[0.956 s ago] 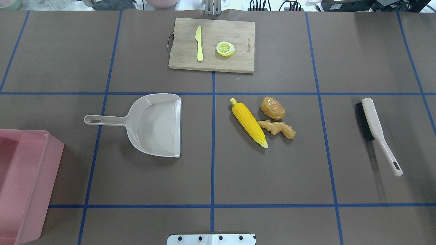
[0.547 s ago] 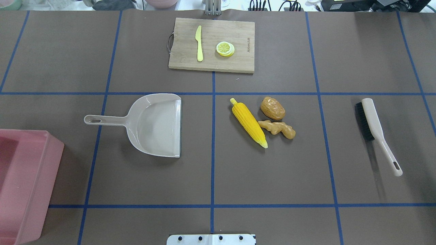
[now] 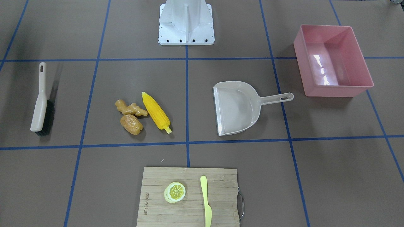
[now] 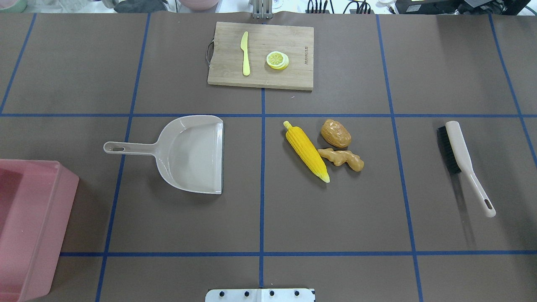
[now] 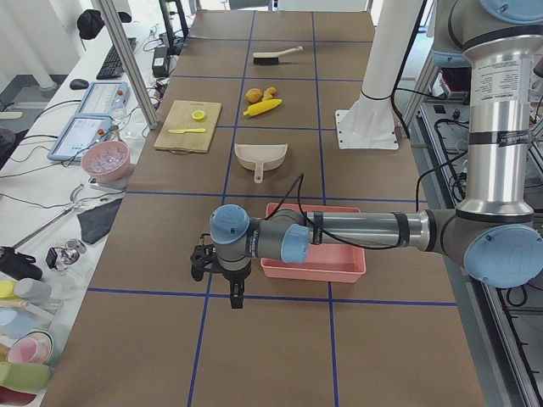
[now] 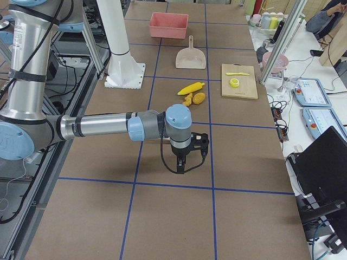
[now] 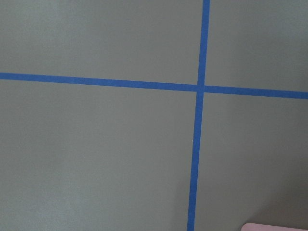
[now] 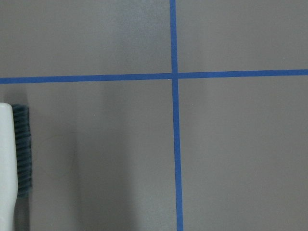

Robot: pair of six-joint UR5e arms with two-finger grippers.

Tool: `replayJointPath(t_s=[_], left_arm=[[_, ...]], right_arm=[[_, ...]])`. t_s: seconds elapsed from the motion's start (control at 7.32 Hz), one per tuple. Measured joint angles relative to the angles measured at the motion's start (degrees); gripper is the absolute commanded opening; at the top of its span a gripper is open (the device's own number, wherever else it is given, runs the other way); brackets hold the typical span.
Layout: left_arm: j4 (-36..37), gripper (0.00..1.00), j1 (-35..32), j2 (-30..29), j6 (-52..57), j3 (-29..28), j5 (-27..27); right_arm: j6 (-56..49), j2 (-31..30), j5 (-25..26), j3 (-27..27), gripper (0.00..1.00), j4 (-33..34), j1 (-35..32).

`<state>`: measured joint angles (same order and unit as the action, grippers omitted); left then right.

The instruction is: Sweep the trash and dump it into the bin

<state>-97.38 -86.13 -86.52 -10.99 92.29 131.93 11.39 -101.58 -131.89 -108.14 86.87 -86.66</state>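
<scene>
Pink bin (image 3: 331,91), yellow corn (image 3: 156,113), probably black bristles (image 4: 446,151)

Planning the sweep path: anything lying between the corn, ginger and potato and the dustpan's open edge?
Nothing visible. Only bare table and a blue tape line separate the corn, ginger and potato from the open edge of the dustpan. The cutting board sits off to the far side, clear of that path.

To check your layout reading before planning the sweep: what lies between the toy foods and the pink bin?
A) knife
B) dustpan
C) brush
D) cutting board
B: the dustpan sits between the toy foods and the pink bin; the brush lies on the foods' other side.
</scene>
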Motion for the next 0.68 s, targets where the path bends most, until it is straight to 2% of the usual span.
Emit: replayJointPath(t_s=[0.27,0.68], left_arm=[[-0.01,0.99,0.00,-0.16,0.00,0.00,-0.02],[-0.01,0.99,0.00,-0.25,0.00,0.00,-0.05]], right_arm=[[0.05,-0.16,1.06,0.21,1.00,0.32,0.05],[0.17,-1.64,-0.03,-0.83,1.00,0.01,0.09]])
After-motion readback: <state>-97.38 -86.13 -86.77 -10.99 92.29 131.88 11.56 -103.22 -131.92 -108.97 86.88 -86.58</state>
